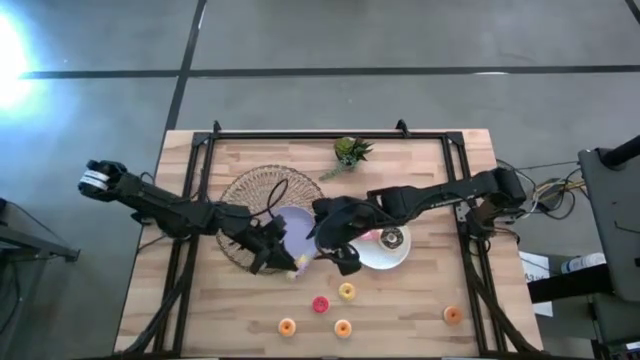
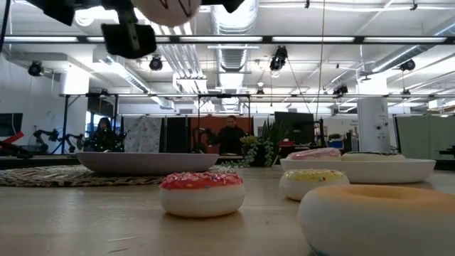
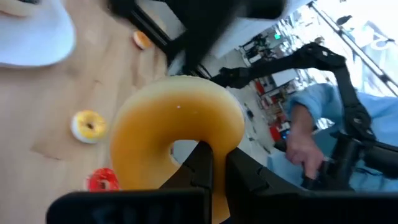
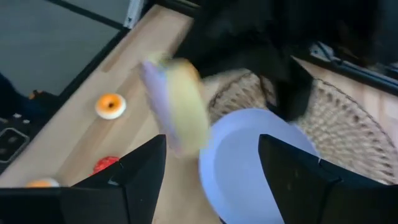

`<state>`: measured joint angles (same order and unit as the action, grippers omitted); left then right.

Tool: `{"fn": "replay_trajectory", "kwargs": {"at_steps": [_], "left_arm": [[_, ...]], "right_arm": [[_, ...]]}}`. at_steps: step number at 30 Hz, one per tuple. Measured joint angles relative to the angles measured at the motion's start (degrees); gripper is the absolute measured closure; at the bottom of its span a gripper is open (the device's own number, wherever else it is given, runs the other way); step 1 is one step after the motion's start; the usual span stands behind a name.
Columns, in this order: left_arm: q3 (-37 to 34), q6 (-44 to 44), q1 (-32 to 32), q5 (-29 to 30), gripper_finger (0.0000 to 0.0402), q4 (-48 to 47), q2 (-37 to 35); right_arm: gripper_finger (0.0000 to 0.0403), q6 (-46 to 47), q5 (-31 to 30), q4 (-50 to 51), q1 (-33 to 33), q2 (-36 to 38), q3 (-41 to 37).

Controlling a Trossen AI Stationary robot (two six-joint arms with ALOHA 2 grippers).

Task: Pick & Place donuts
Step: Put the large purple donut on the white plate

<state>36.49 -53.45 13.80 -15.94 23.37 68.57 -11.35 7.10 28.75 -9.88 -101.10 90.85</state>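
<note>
My left gripper (image 1: 283, 258) is shut on a large yellow-orange donut (image 3: 177, 134), held in the air by the near edge of the lavender plate (image 1: 297, 228). The same donut (image 4: 181, 109) shows in the right wrist view. My right gripper (image 4: 211, 140) stands open and empty just right of it, over the lavender plate (image 4: 249, 165). A white plate (image 1: 398, 258) carries a chocolate donut (image 1: 392, 238) and a pink one (image 2: 313, 153). A red donut (image 1: 320, 304), a yellow donut (image 1: 346, 291) and three orange donuts (image 1: 287, 326) lie flat on the table near its front edge. My left gripper holds the donut by one side of its ring (image 3: 219, 140). One finger (image 3: 200, 165) sits in the hole and the other finger (image 3: 245, 174) is outside the ring. The donut is lifted clear of the table and the plate.
A round woven mat (image 1: 250, 200) lies under the lavender plate. A small green plant (image 1: 350, 152) stands at the table's far edge. A black frame (image 1: 190, 200) runs along the table's sides. People are in the room beyond the table.
</note>
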Motion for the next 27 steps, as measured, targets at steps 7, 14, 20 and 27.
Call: {"fn": "replay_trajectory", "kwargs": {"at_steps": [7, 14, 20, 27], "left_arm": [[1.3, 3.0, -4.4, -3.0, 0.0401, 0.0, 1.9], [2.0, 3.4, -5.9, -5.6, 0.0401, -0.1, 2.5], [1.9, 1.5, -5.9, -5.1, 0.0375, 0.0, 2.5], [2.5, -0.4, -5.9, -4.2, 0.0315, -0.1, 2.5]], "right_arm": [[0.0161, 0.0, 2.0, -0.4, 0.0, -0.7, -0.1], [0.0194, 0.2, 2.1, 0.4, 0.2, -0.8, -0.1], [0.0268, 0.4, 2.1, 1.1, 0.2, -0.8, -0.1], [0.036, 0.9, 2.0, 2.2, 0.3, -0.8, -0.1]]}}
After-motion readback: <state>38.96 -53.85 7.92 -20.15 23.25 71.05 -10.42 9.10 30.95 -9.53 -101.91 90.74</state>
